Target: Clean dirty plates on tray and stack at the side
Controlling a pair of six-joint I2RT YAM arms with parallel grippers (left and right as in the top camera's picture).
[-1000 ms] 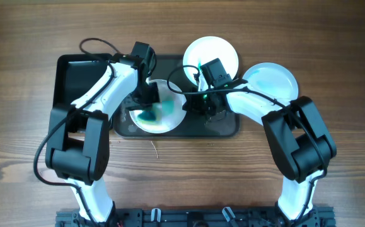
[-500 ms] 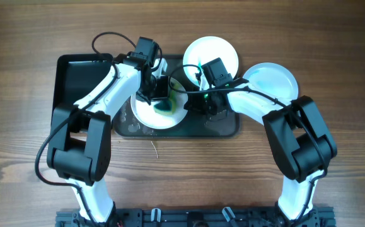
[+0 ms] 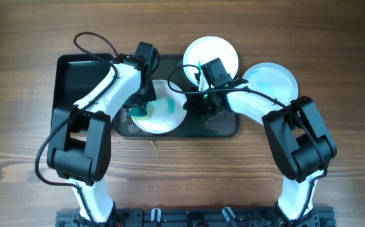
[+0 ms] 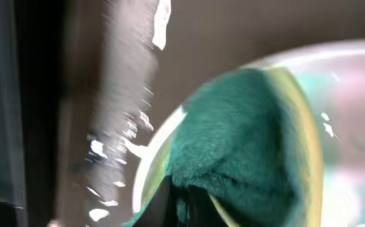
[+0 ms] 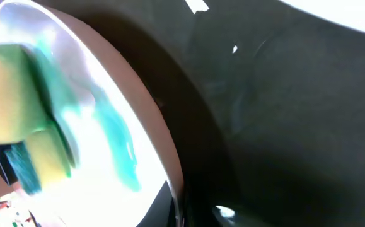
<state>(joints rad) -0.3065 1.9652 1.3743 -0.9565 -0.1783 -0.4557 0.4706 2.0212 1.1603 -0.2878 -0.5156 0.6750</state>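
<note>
Currently: left hand (image 3: 142, 110), clenched on sponge (image 4: 245, 139), at plate (image 3: 169, 121) rim; green smear (image 3: 168, 104) lies just to its right.

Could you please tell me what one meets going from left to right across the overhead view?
Bare black rectangular plastic tray, teal-smeared round white plate on a second tray, round white plate beyond the tray's far edge, round white plate farthest right.

White arms (image 3: 110, 85) — black joints (image 3: 75, 146), looping black cables (image 3: 89, 35).
</note>
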